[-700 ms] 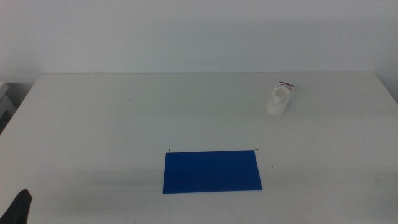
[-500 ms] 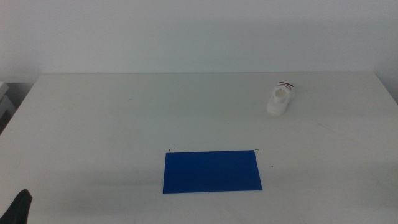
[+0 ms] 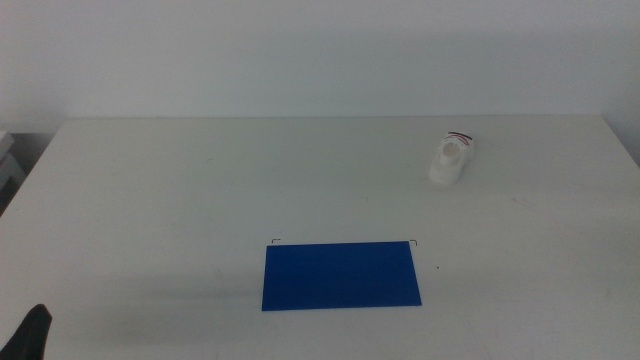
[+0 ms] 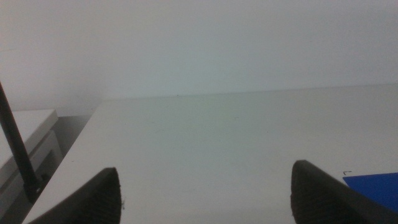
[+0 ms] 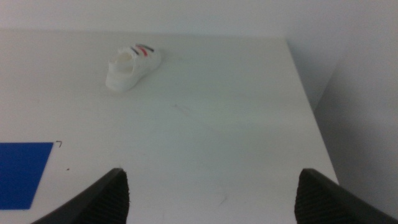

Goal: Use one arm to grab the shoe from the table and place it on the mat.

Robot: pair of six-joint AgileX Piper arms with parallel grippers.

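Note:
The white shoe [image 3: 452, 158] with black and red straps lies on the white table [image 3: 200, 190] at the far right; it also shows in the right wrist view [image 5: 132, 65]. The blue mat [image 3: 341, 274] lies flat near the front middle, and its corner shows in both wrist views [image 4: 373, 185] [image 5: 22, 171]. My left gripper [image 4: 205, 196] is open and empty at the front left; only a dark tip [image 3: 30, 335] shows in the middle view. My right gripper [image 5: 214, 196] is open and empty at the front right, well short of the shoe.
The table's right edge [image 5: 311, 106] runs well away from the shoe's side. A white cabinet [image 4: 25, 146] and a thin black cable [image 4: 15, 146] stand off the table's left side. A plain white wall is behind.

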